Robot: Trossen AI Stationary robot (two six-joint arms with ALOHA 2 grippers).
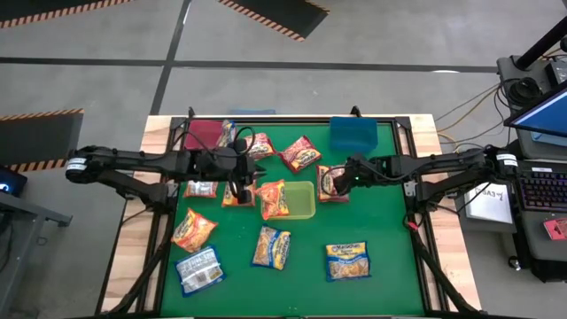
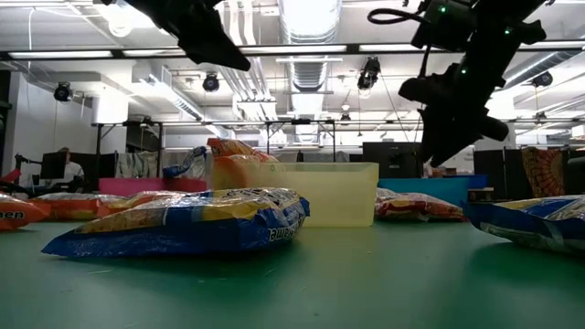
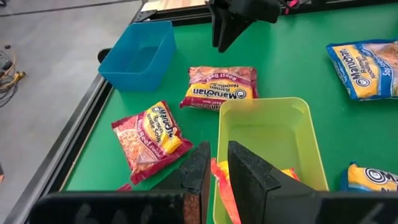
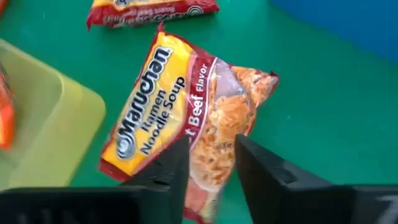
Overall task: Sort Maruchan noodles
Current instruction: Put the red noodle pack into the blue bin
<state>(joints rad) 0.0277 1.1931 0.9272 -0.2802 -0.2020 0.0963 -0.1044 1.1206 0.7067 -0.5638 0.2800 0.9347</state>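
Note:
Maruchan noodle packets lie scattered on the green mat. An orange packet (image 1: 273, 199) leans tilted on the left rim of the yellow-green bin (image 1: 306, 211), its upper end (image 2: 230, 148) above the rim. My left gripper (image 1: 248, 188) (image 3: 218, 146) hangs well above that packet with a narrow gap between its fingers and nothing in the gap. A red beef packet (image 4: 186, 112) (image 1: 326, 188) lies flat on the mat, right of the bin. My right gripper (image 4: 212, 144) (image 1: 339, 180) hovers open above it, pointing steeply down, clear of it.
A red bin (image 1: 204, 135) and a blue bin (image 1: 354, 135) stand at the far edge. Another red packet (image 1: 301, 152) lies between them. An orange packet (image 1: 193, 229) and blue-and-silver packets (image 1: 199, 268) (image 1: 270, 246) (image 1: 347, 260) lie toward the near edge.

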